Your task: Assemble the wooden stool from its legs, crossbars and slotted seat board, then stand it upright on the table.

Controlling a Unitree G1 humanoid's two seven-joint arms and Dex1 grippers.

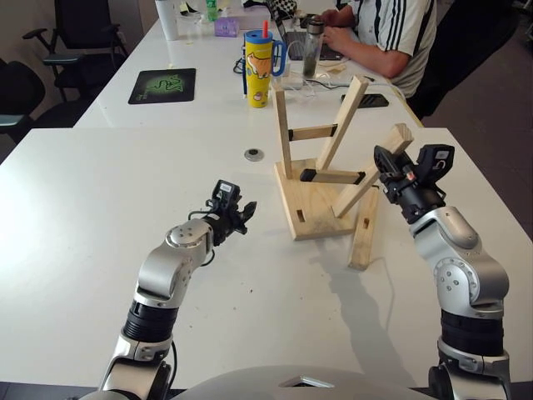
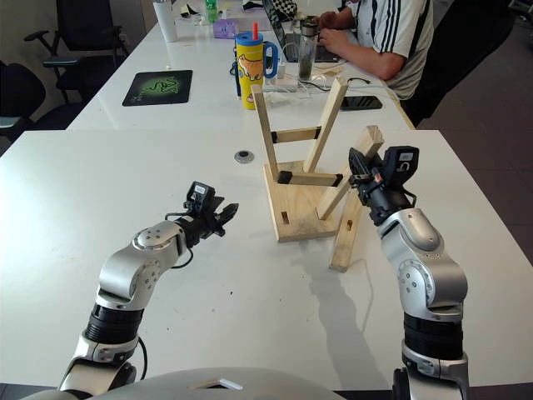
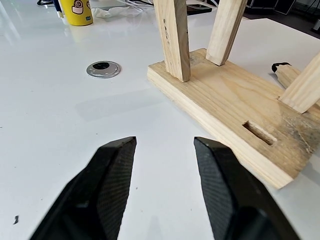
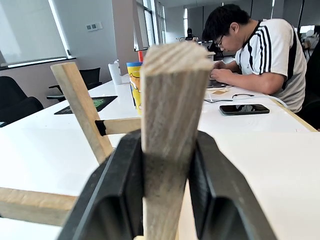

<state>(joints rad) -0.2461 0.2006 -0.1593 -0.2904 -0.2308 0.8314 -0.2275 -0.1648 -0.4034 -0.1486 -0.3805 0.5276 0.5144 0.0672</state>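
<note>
Currently clamped by right gripper [image 4: 167,175]: tilted stool leg [image 4: 170,100], lower end seemingly meeting slotted seat board [image 1: 312,208] (flat on white table [image 1: 100,208]). Left gripper [image 3: 165,170] spread apart, hovering near board's edge, not touching.

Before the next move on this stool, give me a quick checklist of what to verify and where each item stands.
1. Right gripper gripping the tilted leg: ok, shut on it.
2. Tilted leg's lower end seated in the seat board: cannot tell.
3. Left gripper free: ok, open over the table.
4. Near corner slot clear: ok, empty.
5. Loose leg fitted: not ok, it lies on the table beside the seat board.
</note>
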